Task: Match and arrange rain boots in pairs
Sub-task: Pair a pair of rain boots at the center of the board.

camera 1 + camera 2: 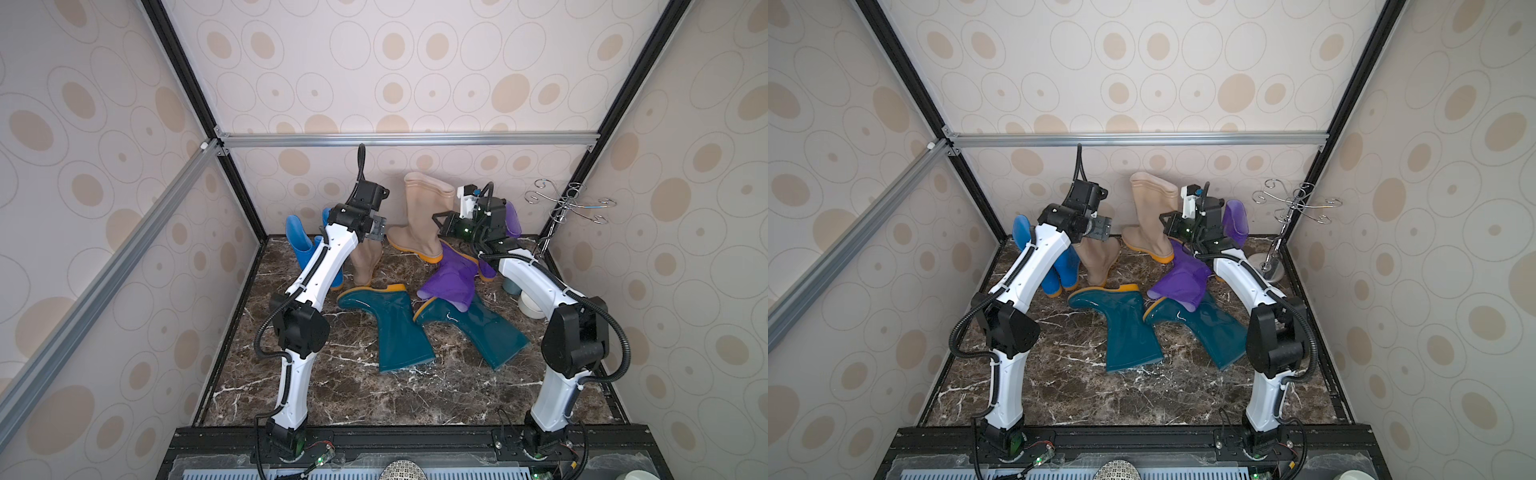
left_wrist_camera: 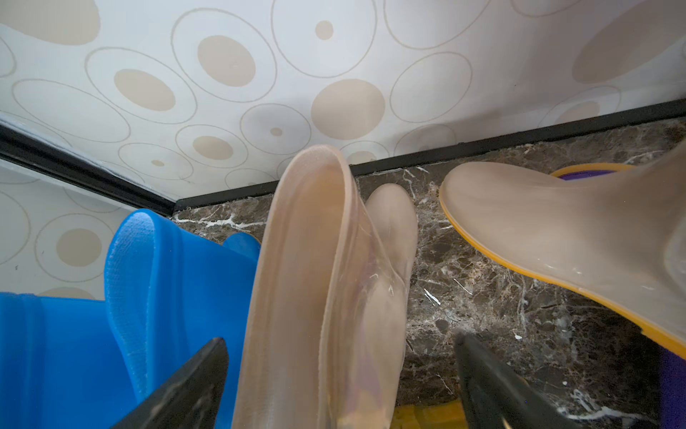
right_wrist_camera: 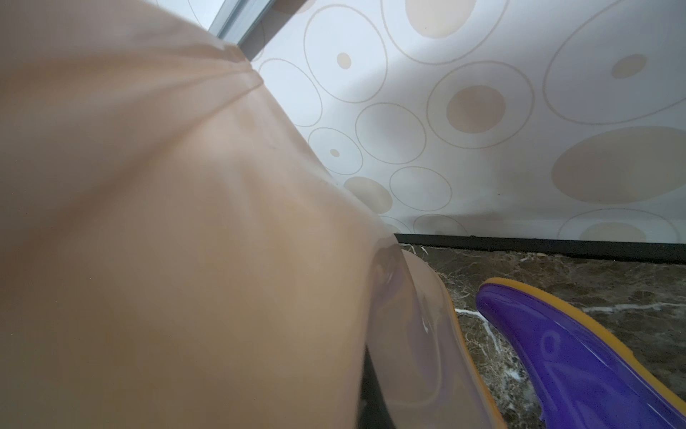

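My left gripper (image 2: 339, 338) is open, and its black fingers (image 2: 208, 371) straddle the shaft of a standing beige rain boot (image 2: 319, 278), also seen in a top view (image 1: 365, 262). Two blue boots (image 1: 299, 241) stand just left of it against the left wall. My right gripper (image 1: 437, 220) is shut on the back of the second beige boot (image 1: 424, 212), which stands upright near the back wall and fills the right wrist view (image 3: 167, 241). One purple boot (image 1: 451, 278) lies on a teal boot (image 1: 478, 328). Another purple boot (image 1: 513, 220) stands behind the right wrist. A second teal boot (image 1: 395, 328) lies mid-floor.
A wire cup rack (image 1: 569, 203) stands in the back right corner. A grey-blue cup (image 1: 510, 286) and a white bowl (image 1: 530, 305) sit beside the right arm. Patterned walls close in three sides of the marble floor (image 1: 353, 386).
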`<action>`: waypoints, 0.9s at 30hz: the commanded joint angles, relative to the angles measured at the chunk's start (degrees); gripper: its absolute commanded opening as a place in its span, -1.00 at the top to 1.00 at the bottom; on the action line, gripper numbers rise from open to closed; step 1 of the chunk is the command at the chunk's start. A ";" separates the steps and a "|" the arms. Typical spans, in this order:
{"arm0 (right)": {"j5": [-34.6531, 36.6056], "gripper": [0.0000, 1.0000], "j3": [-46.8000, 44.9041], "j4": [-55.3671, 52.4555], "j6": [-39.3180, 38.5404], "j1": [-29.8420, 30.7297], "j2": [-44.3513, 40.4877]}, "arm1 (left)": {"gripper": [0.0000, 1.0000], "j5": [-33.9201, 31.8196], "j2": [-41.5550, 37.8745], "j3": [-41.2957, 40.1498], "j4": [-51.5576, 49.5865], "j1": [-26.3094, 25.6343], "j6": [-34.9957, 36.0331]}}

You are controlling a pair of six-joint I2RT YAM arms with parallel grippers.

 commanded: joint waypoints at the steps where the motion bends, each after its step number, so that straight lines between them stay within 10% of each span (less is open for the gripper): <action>1: 0.75 1.00 -0.07 5.68 -1.19 0.06 -5.45 | -0.84 -1.25 0.90 -0.30 -1.52 0.48 -2.07; 19: 3.01 1.00 1.79 1.82 0.03 0.14 -7.97 | 0.99 11.87 -0.85 -6.86 4.79 1.46 -12.97; 27: 3.02 1.00 3.84 -1.41 -0.85 0.93 -7.38 | 1.00 11.55 -2.88 -9.69 10.40 0.81 -25.05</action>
